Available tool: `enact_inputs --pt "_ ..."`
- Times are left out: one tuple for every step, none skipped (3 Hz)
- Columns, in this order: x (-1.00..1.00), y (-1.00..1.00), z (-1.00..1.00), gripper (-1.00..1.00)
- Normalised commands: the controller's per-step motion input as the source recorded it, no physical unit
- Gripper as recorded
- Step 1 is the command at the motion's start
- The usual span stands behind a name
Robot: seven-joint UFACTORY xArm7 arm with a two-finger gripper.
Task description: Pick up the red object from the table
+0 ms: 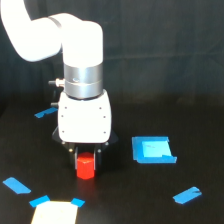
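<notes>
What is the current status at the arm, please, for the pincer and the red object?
Pincer down over red object, fingers either side; closure cannot be confirmed. Object at table level. Blue tape pieces off to the sides, nothing in the way.

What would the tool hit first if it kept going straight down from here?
The red object: it already sits between the fingers of the tool, directly below the palm. Beneath it is the table. Whether the fingers touch the block is unclear.

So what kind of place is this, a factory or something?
More likely a robot test bench or lab than a factory. A lone white arm works over a black table against a dark backdrop, with blue tape pieces as markers and one small red block between its gripper fingers.
</notes>
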Motion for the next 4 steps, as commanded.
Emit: enact_inputs --pt "0.52 0.36 1.00 -1.00" --pt "0.80 -0.10 1.00 -1.00" --pt "0.88 -0.16 1.00 -0.72" --pt "0.25 -0.25 1.00 -0.68"
